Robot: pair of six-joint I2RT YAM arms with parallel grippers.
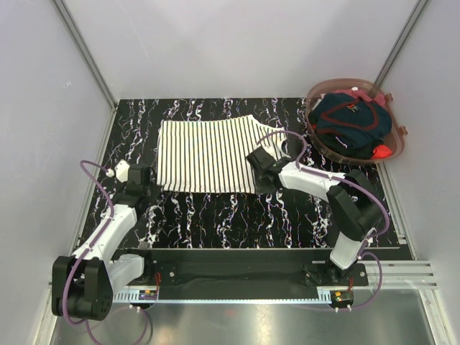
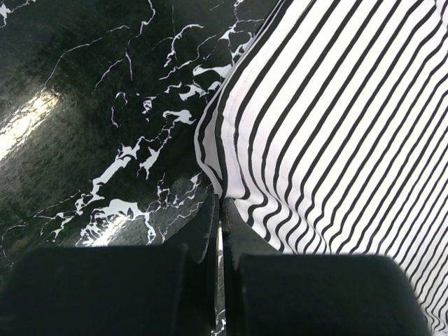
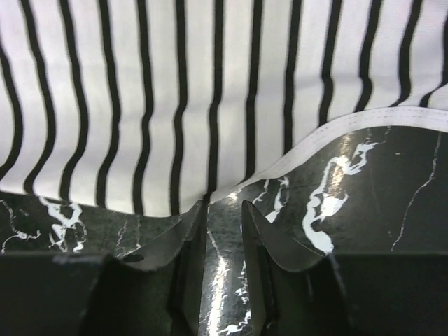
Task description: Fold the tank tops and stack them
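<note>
The left gripper (image 2: pixel 220 204), jaws pressed together, is touching the near-left hem corner of the striped tank top (image 1: pixel 205 154) lying flat on the table (image 1: pixel 230 215), the right gripper (image 3: pixel 222 206) is holding its jaws narrowly apart at the near-right hem, and the navy tank top (image 1: pixel 350 122) is sitting bunched in the far-right basket (image 1: pixel 316 138).

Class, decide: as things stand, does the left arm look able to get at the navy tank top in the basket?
Probably not: the navy tank top lies in the basket at the far right corner; the left gripper sits far left.
</note>
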